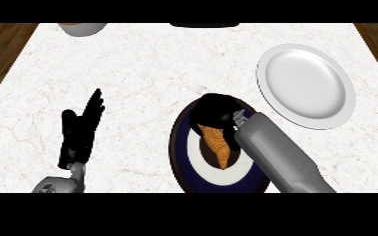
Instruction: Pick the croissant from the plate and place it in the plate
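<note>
Marble counter (pixel 162 70), two plates, one croissant under the right hand.

Black left hand (pixel 80 130) rests open, fingers straight and together, pointing up the veined white stone. Right of those fingers lies a round dark blue plate (pixel 179 150) with a white ring; on it the ridged golden croissant (pixel 219 147), its upper end inside the right hand's (pixel 215 111) curled fingers. Beyond them, a smooth glossy white plate (pixel 306 85).

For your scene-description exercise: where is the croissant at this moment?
In the head view the croissant lies on the dark-rimmed plate at lower centre, under the right hand curled over its far end, with the white plate to the upper right.
</note>
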You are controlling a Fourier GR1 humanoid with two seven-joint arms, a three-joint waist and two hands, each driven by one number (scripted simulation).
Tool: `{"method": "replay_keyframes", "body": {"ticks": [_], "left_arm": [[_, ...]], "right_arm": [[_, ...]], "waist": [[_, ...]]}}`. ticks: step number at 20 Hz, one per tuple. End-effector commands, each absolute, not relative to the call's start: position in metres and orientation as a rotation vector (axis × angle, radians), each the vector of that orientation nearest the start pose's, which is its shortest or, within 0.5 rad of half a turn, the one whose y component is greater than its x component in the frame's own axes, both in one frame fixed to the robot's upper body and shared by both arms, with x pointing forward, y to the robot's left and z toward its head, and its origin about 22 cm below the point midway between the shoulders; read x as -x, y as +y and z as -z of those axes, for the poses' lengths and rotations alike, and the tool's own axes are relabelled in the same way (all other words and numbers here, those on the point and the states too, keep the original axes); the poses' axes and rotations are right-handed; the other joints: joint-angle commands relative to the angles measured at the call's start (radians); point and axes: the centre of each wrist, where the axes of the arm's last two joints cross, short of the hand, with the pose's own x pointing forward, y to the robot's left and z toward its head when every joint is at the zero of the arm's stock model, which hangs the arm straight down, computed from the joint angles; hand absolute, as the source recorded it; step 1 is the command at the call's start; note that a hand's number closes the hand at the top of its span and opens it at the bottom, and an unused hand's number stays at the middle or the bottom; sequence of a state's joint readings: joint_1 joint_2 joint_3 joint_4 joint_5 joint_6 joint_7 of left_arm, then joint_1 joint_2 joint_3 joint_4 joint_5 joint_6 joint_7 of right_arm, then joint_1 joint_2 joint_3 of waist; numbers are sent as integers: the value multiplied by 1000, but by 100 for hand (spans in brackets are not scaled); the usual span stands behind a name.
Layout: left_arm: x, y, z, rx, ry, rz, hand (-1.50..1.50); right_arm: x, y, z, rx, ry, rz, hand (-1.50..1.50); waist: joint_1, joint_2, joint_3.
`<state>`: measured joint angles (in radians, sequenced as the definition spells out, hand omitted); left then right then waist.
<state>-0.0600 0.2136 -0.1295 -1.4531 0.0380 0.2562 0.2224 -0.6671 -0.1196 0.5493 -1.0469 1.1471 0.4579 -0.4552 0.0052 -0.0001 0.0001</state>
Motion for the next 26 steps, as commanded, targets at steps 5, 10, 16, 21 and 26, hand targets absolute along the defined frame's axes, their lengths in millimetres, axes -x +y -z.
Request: {"method": "replay_keyframes", "body": {"ticks": [5,10,16,21,26], "left_arm": [[-243,247,16,-237,-1269,7,0],[-242,255,15,-271,-1264,-8,0],[-249,257,11,-244,-1274,26,0],[-239,264,11,-252,-1268,23,0],[-257,253,-8,-233,-1290,21,0]], "right_arm": [[-359,-109,-52,498,-1500,-1724,150],[-377,-152,-56,816,-1286,-1106,150],[-379,-135,-99,1034,-1401,-753,150],[-370,-146,-135,1272,-1445,-533,150],[-369,-167,-155,1338,-1357,-451,150]], "waist": [[-13,-4,1],[-40,-5,1],[-4,-2,0],[-11,-6,0],[-8,-2,0]]}}
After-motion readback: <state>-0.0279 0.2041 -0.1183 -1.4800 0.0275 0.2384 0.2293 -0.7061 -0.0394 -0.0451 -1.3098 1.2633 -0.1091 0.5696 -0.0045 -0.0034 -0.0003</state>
